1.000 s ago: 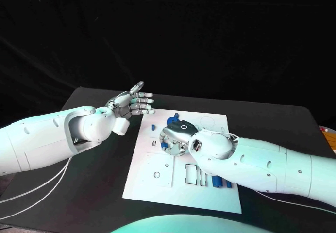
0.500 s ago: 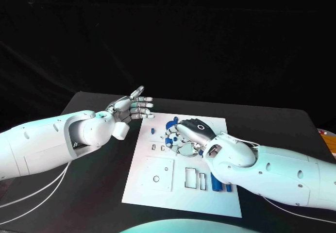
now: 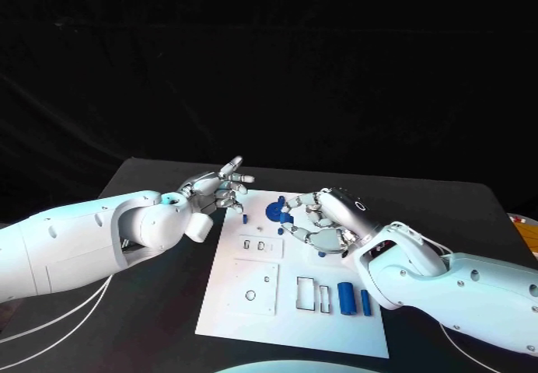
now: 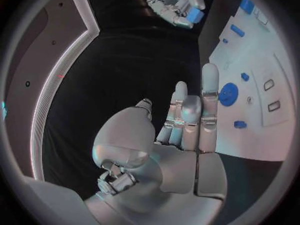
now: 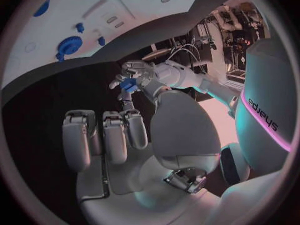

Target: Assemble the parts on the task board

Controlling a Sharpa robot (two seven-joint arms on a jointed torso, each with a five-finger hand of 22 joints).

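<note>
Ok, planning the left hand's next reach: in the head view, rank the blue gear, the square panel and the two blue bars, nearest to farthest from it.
1. blue gear, at the far end.
2. square panel, near left.
3. blue bars, near right.

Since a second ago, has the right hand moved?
Yes. The right hand has moved up and to the right over the task board, uncovering more of the blue gear.
</note>
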